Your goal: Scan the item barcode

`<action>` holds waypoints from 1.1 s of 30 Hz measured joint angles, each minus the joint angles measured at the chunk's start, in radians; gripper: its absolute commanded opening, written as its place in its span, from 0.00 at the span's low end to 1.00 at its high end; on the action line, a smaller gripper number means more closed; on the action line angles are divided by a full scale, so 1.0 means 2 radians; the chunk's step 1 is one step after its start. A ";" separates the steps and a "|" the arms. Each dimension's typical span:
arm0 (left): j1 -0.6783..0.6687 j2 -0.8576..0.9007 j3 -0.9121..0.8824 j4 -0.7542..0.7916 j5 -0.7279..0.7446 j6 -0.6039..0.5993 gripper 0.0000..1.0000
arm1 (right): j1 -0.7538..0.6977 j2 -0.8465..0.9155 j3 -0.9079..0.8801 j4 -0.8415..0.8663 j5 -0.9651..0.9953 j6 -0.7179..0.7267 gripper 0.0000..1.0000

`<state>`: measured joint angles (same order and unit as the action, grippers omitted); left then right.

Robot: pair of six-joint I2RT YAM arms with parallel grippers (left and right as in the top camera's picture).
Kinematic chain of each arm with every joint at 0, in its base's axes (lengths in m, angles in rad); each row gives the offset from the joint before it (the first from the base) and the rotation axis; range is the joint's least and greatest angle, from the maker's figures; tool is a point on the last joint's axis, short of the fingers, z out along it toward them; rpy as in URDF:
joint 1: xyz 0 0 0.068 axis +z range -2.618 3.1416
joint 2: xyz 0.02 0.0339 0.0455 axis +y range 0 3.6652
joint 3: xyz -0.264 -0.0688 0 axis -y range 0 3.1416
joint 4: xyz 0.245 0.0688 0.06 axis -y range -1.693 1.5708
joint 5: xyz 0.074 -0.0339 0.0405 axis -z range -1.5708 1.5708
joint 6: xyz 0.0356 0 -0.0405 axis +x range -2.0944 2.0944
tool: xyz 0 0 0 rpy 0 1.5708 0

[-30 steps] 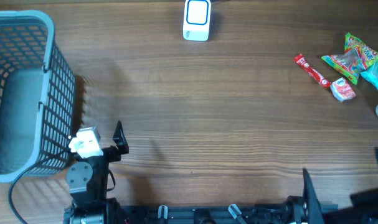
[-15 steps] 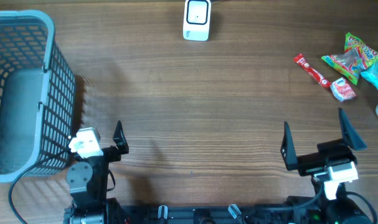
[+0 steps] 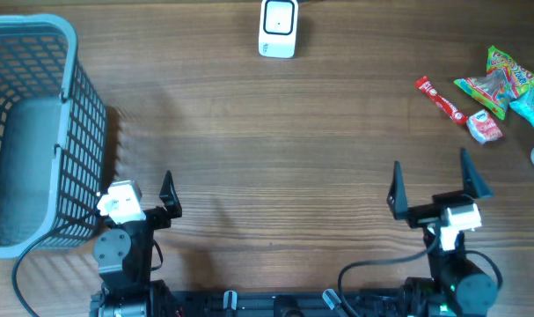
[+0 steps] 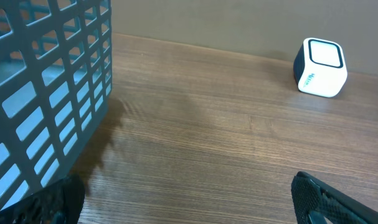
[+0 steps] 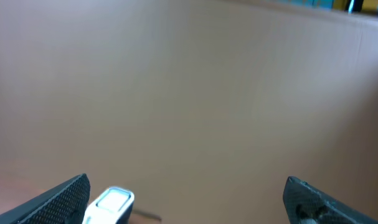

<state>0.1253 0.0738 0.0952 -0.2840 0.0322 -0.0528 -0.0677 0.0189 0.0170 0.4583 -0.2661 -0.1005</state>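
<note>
Over on the far left sits a grey-blue mesh basket (image 3: 33,132), with its wall filling the left side of the left wrist view. The left gripper (image 3: 139,187) is tucked right beside the basket's near corner, low at the front edge of the wooden table (image 3: 275,176). Its jaws are spread wide with nothing between them, just bare wood.

Up at the back edge, roughly middle, there's the little white scanner (image 3: 278,28). It's well apart from both arms and nothing is in front of it.

The right gripper (image 3: 432,180) is near the front right, jaws also wide apart and empty. Its wrist view is pretty blurry, mostly tan, with the top of the scanner poking in at the bottom.

The items are bunched at the far right: a red candy stick (image 3: 441,98), a green and blue snack bag (image 3: 504,84) and a small white-and-red packet (image 3: 484,129) just below the bag. All of them lie on the table, none touched by either gripper.
</note>
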 measured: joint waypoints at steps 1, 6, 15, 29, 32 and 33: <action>0.000 0.000 0.000 0.000 0.000 0.000 1.00 | 0.000 0.000 -0.004 -0.005 0.003 0.001 1.00; 0.000 0.000 0.000 0.000 0.000 0.000 1.00 | 0.000 -0.002 -0.005 -0.056 0.011 -0.004 1.00; 0.000 0.000 0.000 0.000 0.000 0.000 1.00 | 0.003 -0.003 -0.005 -0.225 0.026 -0.012 1.00; 0.000 0.000 0.000 0.000 0.000 0.000 1.00 | 0.003 -0.003 -0.005 -0.225 0.033 -0.012 1.00; 0.000 0.000 0.000 0.000 0.000 0.000 1.00 | 0.003 -0.003 -0.005 -0.225 0.033 -0.012 1.00; 0.000 0.000 0.000 0.000 0.000 0.000 1.00 | 0.003 -0.003 -0.005 -0.225 0.033 -0.012 1.00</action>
<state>0.1253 0.0738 0.0952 -0.2844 0.0322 -0.0528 -0.0612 0.0135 0.0063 0.0078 -0.2008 -0.1249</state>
